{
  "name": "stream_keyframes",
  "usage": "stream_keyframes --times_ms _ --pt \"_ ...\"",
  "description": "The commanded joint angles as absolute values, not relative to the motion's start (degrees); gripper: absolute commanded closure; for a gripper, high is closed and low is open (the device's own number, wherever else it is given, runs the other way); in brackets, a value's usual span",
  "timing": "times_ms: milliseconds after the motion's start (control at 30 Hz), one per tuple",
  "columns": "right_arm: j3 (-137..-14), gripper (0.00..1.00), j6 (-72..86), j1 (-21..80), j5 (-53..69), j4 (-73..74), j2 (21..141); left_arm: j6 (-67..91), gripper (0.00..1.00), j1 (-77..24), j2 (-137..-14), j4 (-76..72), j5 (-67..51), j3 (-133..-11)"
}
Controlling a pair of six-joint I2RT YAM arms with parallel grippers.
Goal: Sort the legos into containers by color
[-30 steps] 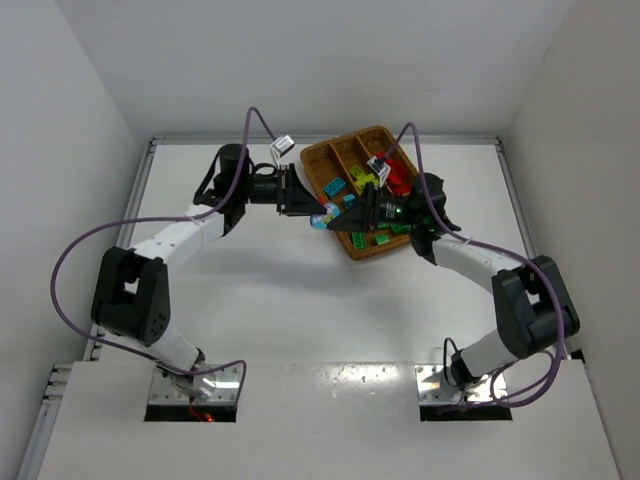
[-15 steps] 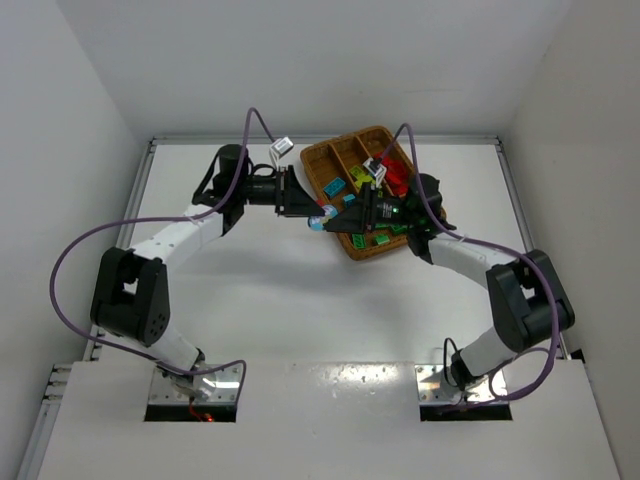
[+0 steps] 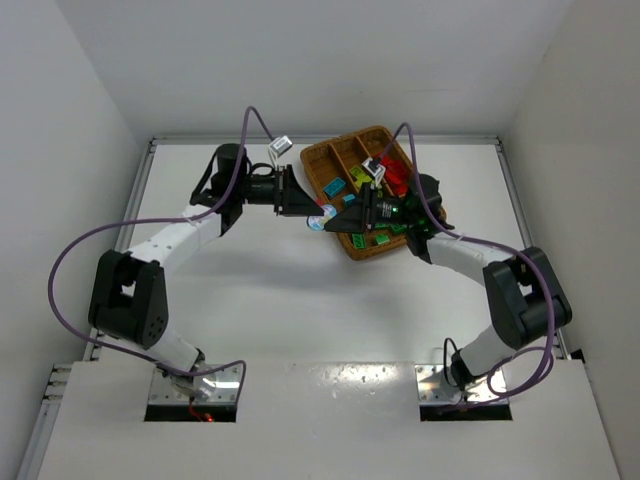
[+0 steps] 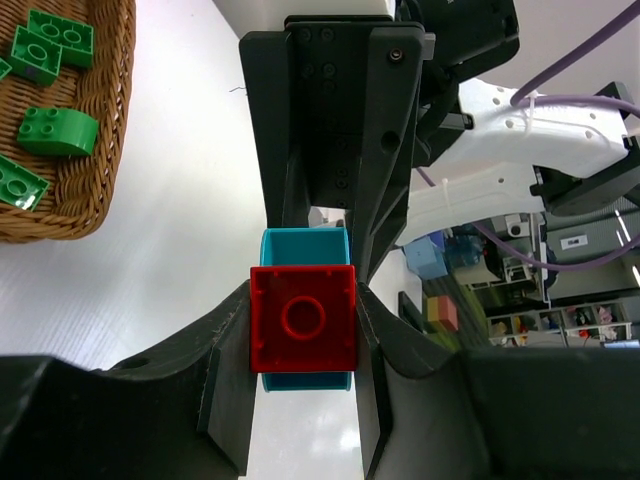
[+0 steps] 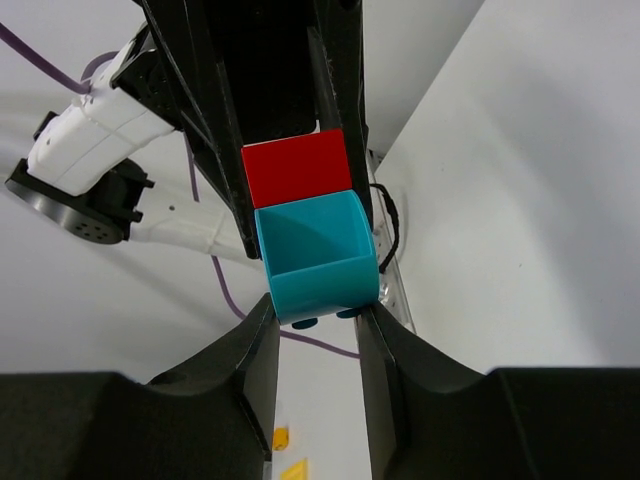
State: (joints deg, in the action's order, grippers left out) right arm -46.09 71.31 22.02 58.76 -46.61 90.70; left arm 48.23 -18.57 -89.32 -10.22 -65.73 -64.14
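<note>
The white table [image 3: 250,290] carries everything, walled in by pale panels. From its near edge the left arm [image 3: 170,240] and the right arm [image 3: 470,260] reach toward each other and meet at the far middle, purple cables looping over both.

A brown wicker tray [image 3: 322,172] lies at an angle on the far right part of the table, its dividers splitting it into compartments. Seen from above, red bricks [image 3: 398,175] lie toward its right side, yellow-green bricks [image 3: 365,180] and loose cyan bricks [image 3: 333,187] near the middle, and green bricks [image 3: 380,238] at its near end, partly hidden under the right arm. The left wrist view shows several of those dark green ones [image 4: 58,133] lying in a corner of the tray [image 4: 105,120].

Just beside the tray's left near edge, above the table, the two tools face each other nose to nose. The left tool [image 4: 303,320] is pressed onto a red brick [image 4: 303,318], one finger on each side, its hollow underside facing that camera. The right tool [image 5: 315,305] pinches a cyan brick [image 5: 315,258], its hollow underside turned toward that wrist's camera.

The two bricks are stuck together as one clump, red against cyan, held between the tools and off the table, outside the tray.
</note>
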Motion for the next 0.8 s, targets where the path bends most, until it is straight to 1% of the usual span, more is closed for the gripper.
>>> stream_keyframes --times_ms 0,33,133,167,200,267,300,367,400,433,500,600,767 --pt "-49.93 0.85 72.42 23.91 56.87 -58.89 89.13 45.35 1.00 -21.01 -88.95 -7.12 -66.45 -64.60" --pt "-49.92 0.87 72.42 23.91 56.87 -58.36 89.12 45.35 1.00 -21.01 -89.47 -7.12 -66.45 -64.60" --pt "-49.92 0.88 71.20 23.91 56.34 -56.96 88.51 44.74 0.99 -21.01 -89.47 -5.63 -65.92 -64.60" --pt "-49.92 0.88 70.41 23.91 56.34 -54.52 88.51 43.26 0.94 -21.01 -89.47 -3.71 -65.92 -65.38" --pt "-49.92 0.88 69.70 23.91 56.34 -53.36 87.72 42.63 0.84 -21.01 -89.99 -2.82 -65.31 -66.09" --pt "-49.14 0.89 69.08 23.91 55.72 -50.82 87.11 39.58 0.73 -21.01 -90.00 0.85 -65.30 -66.88" --pt "-49.13 0.89 68.56 23.21 55.72 -50.80 86.49 37.98 0.64 -21.01 -90.70 3.05 -64.78 -68.62" --pt "-47.73 0.91 67.77 22.68 55.72 -48.88 85.79 36.91 0.52 -19.87 -90.70 4.22 -65.30 -69.17" --pt "-47.72 0.91 67.24 22.68 56.24 -48.17 85.00 36.30 0.47 -19.86 -90.70 4.83 -66.09 -69.69" --pt "-47.72 0.91 66.63 22.68 56.25 -47.12 84.99 36.30 0.44 -19.25 -90.70 4.83 -66.09 -69.70" --pt "-47.20 0.91 65.31 22.68 56.25 -45.80 84.20 36.30 0.40 -19.25 -90.70 4.83 -66.62 -69.70" --pt "-47.20 0.91 65.30 22.68 56.25 -45.26 83.67 36.30 0.38 -19.25 -90.70 4.83 -66.62 -69.70" --pt "-47.20 0.91 64.78 22.68 56.25 -44.74 83.67 36.30 0.38 -19.25 -91.32 4.83 -67.15 -69.70"
